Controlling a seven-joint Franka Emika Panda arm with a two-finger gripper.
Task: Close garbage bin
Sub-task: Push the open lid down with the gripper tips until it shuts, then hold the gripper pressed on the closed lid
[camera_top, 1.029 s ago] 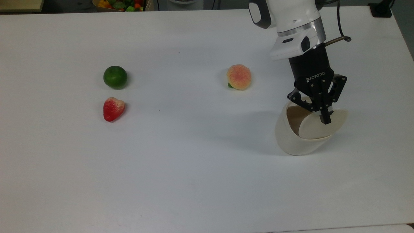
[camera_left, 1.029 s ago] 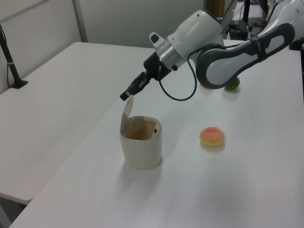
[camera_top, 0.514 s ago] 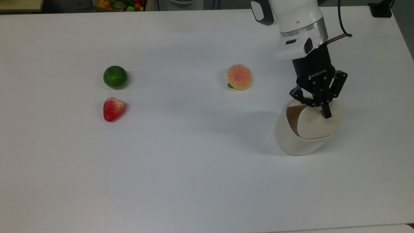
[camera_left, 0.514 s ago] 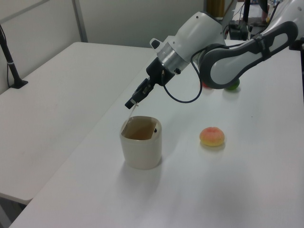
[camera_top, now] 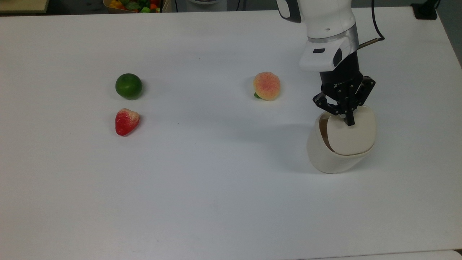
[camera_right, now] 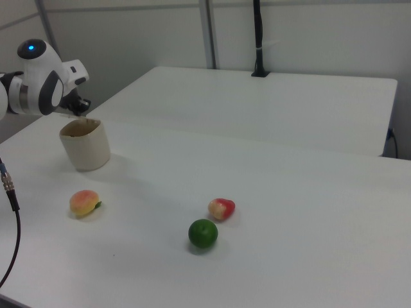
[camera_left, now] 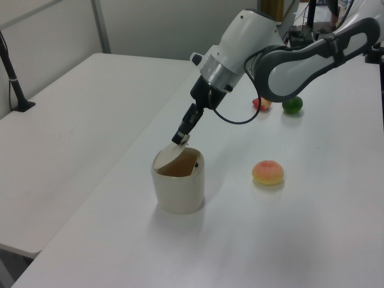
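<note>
1. The garbage bin (camera_top: 334, 157) is standing on the white bench (camera_top: 216, 202) at about four o'clock in the top view, well apart from the peach (camera_top: 266, 86), which is lying toward its ten o'clock.

2. The lid (camera_top: 352, 133) is tilting low over the bin's mouth, not yet flat. In the top view a dark sliver of the opening is showing along the lid's nine o'clock edge. In the left view the lid (camera_left: 168, 156) is slanting up from the rim, with the brown inside showing under it.

3. The hand (camera_top: 348, 121) is pointing down from twelve o'clock, with its fingers drawn together into one narrow tip and gripping nothing. The tip is pressing on the lid's twelve o'clock edge, the raised side.

4. The relation that matters, as I judge it: the lid is lying directly below and toward six o'clock of the hand, and the hinge seems to be sitting on the six o'clock side of the rim. So the push needs to be going downward on the free edge.

5. The closing looks nearly done; a short further press should be seating the lid on the rim.

6. A risk: the bin is light-looking, and a sideways shove could be tipping or sliding it.

7. The lime (camera_top: 129, 86) and strawberry (camera_top: 126, 121) are lying far off toward nine o'clock.
</note>
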